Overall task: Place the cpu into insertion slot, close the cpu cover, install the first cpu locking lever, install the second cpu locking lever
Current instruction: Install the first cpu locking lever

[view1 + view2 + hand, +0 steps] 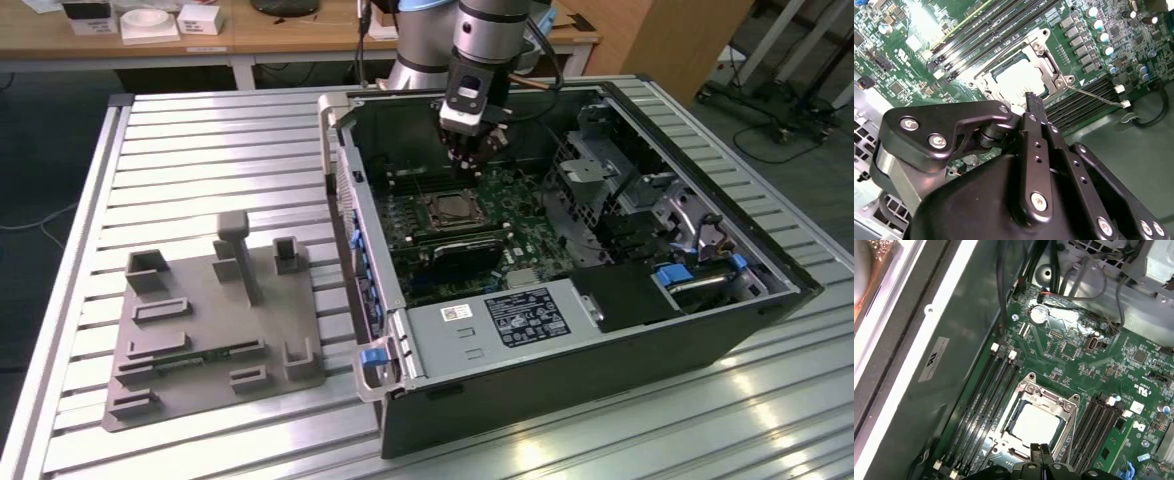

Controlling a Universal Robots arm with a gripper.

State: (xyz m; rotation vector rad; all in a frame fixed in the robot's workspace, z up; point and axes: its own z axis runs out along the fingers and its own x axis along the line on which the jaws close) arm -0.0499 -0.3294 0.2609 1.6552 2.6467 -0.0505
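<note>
Gripper [1041, 449] is found pressed together, apparently empty, held just above the slot [430, 212] edge; the cpu [1035, 424] is seated directly beyond its tips, cover [1046, 396] lowered over it.

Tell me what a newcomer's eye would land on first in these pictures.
First, the open computer case on the slatted metal table, with the arm's gripper reaching down inside it. In the first wrist view the bright silvery cpu stands out through the cut-out of the cpu cover, amid green circuit board. A grey moulded fixture lies on the table at the exterior view's left.
</note>
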